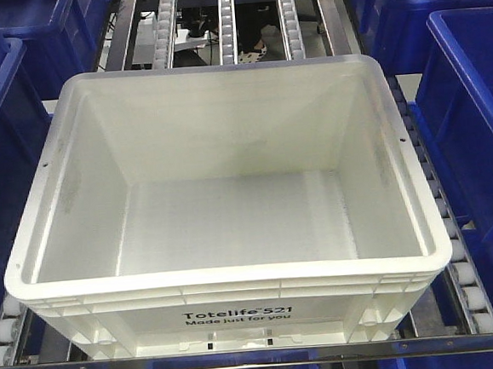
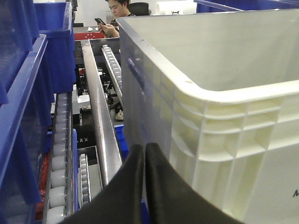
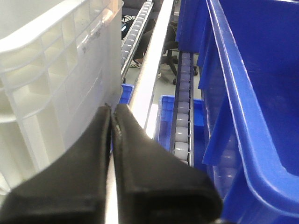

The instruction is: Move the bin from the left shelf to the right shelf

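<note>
Bin (image 1: 236,275): white translucent tote, empty, filling the middle of the front view. It sits on the roller tracks, with its black "Totelife 521" print facing the camera at lower centre.
Left claw (image 2: 144,151): black fingers pressed together with nothing between them, at bottom centre of the left wrist view, just beside the tote's ribbed corner. Contact cannot be told.
Right claw (image 3: 112,109): fingers together and empty, at lower left of the right wrist view, close to the tote's ribbed side wall.
Roller tracks (image 1: 227,19): run away toward the top of the front view.
Blue bins (image 1: 480,115): flank the tote on both sides.
Metal rail (image 2: 100,126): lies between the tote and the left rollers.
</note>
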`<state>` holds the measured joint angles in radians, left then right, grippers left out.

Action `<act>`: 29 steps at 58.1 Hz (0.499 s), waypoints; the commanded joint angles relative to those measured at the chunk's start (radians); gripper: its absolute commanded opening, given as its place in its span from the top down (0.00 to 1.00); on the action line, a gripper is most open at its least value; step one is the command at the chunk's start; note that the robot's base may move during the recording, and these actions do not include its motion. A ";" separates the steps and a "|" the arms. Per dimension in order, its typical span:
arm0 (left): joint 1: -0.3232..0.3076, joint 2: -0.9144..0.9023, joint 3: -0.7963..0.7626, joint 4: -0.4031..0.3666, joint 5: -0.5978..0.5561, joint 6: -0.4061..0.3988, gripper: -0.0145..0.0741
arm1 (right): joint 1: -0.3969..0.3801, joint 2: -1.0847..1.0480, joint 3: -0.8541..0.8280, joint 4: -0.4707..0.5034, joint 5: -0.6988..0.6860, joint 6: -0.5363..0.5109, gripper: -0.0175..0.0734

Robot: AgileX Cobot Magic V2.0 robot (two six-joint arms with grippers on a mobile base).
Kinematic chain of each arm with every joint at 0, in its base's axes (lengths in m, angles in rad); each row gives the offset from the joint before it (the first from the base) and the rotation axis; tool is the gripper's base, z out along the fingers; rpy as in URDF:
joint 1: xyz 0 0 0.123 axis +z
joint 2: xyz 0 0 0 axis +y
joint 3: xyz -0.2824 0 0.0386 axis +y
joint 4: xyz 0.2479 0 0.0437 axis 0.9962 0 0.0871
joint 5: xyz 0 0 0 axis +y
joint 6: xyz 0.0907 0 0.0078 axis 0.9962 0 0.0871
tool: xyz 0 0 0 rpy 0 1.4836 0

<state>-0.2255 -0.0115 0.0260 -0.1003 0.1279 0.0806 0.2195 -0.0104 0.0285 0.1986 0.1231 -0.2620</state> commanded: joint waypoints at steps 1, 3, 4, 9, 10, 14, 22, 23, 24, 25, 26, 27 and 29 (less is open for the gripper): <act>-0.005 -0.016 0.019 -0.003 -0.070 -0.007 0.84 | 0.000 -0.010 0.019 -0.001 -0.076 -0.006 0.82; -0.005 -0.016 0.019 -0.003 -0.070 -0.007 0.84 | 0.000 -0.010 0.019 -0.001 -0.076 -0.006 0.82; -0.005 -0.016 0.019 -0.003 -0.070 -0.007 0.84 | 0.000 -0.010 0.019 -0.001 -0.076 -0.006 0.82; -0.005 -0.016 0.019 -0.003 -0.070 -0.007 0.84 | 0.000 -0.010 0.019 -0.001 -0.076 -0.006 0.82; -0.005 -0.016 0.019 -0.003 -0.070 -0.007 0.84 | 0.000 -0.010 0.019 -0.001 -0.076 -0.006 0.82; -0.005 -0.016 0.019 -0.003 -0.070 -0.007 0.84 | 0.000 -0.010 0.019 -0.001 -0.076 -0.006 0.82; -0.005 -0.016 0.019 -0.003 -0.070 -0.007 0.84 | 0.000 -0.010 0.019 -0.001 -0.076 -0.006 0.82; -0.005 -0.016 0.019 -0.003 -0.070 -0.007 0.84 | 0.000 -0.010 0.019 -0.001 -0.076 -0.006 0.82; -0.005 -0.016 0.019 -0.003 -0.070 -0.007 0.84 | 0.000 -0.010 0.019 -0.001 -0.076 -0.006 0.82; -0.005 -0.016 0.019 -0.003 -0.070 -0.007 0.84 | 0.000 -0.010 0.019 -0.001 -0.076 -0.006 0.82; -0.005 -0.016 0.019 -0.003 -0.070 -0.007 0.84 | 0.000 -0.010 0.019 -0.001 -0.076 -0.006 0.82; -0.005 -0.016 0.019 -0.003 -0.070 -0.007 0.84 | 0.000 -0.010 0.019 -0.001 -0.076 -0.006 0.82; -0.005 -0.016 0.019 -0.003 -0.070 -0.007 0.84 | 0.000 -0.010 0.019 -0.001 -0.076 -0.006 0.82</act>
<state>-0.2255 -0.0115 0.0260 -0.1003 0.1279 0.0806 0.2195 -0.0104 0.0285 0.1986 0.1231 -0.2620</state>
